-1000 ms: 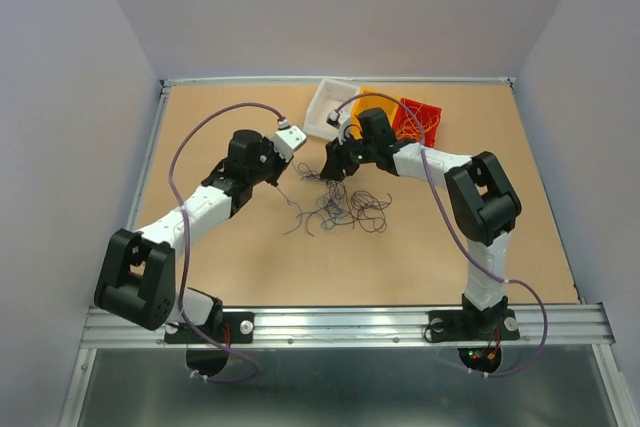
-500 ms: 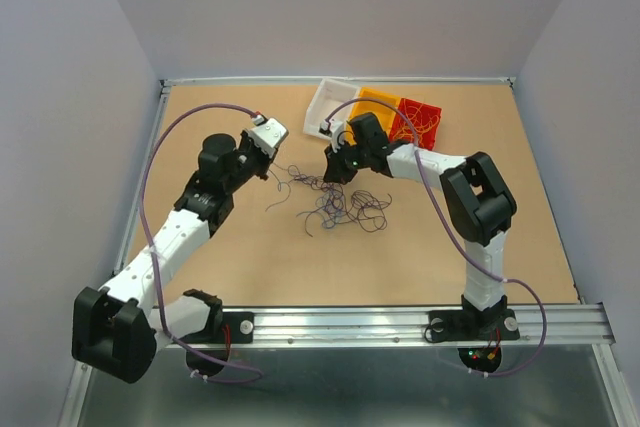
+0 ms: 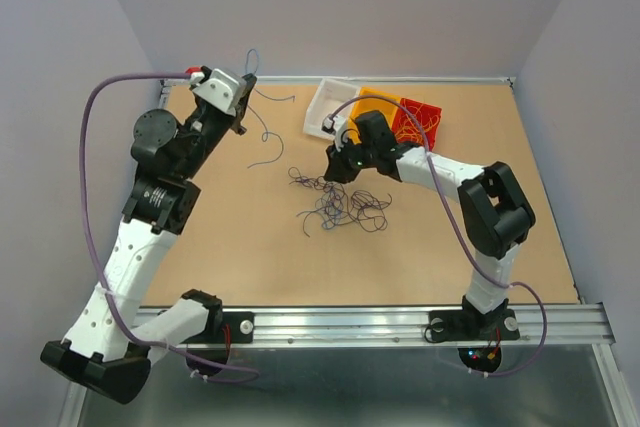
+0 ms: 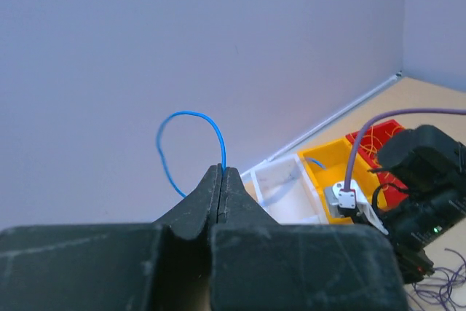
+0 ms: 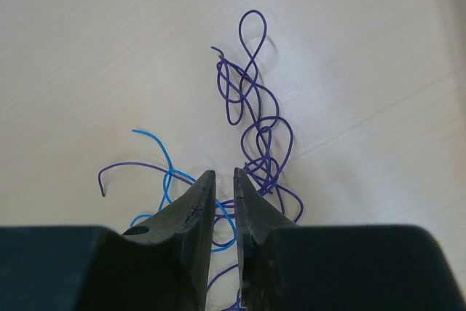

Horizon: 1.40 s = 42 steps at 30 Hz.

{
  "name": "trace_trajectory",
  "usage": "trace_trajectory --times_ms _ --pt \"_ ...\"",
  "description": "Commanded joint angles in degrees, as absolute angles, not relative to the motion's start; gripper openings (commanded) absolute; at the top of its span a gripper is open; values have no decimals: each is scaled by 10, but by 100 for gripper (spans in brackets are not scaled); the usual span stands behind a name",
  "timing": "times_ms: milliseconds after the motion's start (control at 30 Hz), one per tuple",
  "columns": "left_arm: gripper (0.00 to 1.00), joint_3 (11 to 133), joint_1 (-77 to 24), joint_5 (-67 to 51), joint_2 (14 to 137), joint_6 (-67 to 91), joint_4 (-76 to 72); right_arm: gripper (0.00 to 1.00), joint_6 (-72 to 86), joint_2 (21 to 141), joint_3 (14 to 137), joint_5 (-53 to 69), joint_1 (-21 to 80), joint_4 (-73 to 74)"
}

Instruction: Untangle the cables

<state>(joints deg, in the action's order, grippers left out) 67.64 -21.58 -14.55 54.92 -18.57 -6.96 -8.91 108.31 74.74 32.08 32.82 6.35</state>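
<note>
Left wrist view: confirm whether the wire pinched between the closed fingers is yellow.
No: the left gripper is shut on a blue wire, which loops up from between its fingertips.

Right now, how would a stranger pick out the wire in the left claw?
Find the table's far left corner; the left claw hangs above it. Shut, it pinches one blue wire arching upward alone, unlike the tangle lying mid-table.

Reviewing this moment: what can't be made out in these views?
- Top view: the cables are too thin to trace which strand crosses which.
- Right wrist view: the right gripper hides the nearest strands behind its own fingers.
- Left wrist view: the shut left gripper hides the lower end of the blue wire.
</note>
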Motion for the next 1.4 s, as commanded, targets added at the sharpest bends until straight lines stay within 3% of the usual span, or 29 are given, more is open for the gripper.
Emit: trace_trajectory --times_ms 0,233,333,567,767,1133,1367 --pt "0 733 -213 -144 622 -160 -53 23 -55 1034 719 295 332 11" --pt "0 799 -216 -142 768 -117 -140 24 27 975 681 148 330 -41" --pt "0 859 -218 -121 868 -115 -148 24 82 935 644 20 328 -73" --pt "0 1008 -226 -74 1034 -149 -149 20 142 832 567 -122 316 -144" --pt "0 1123 -238 -39 1154 -183 -150 16 174 749 494 -192 313 -208" --pt "0 1227 -267 39 1306 -243 -196 13 191 663 432 -239 311 -239" --pt "0 1161 -293 50 1323 -276 -202 13 188 642 416 -256 312 -243"
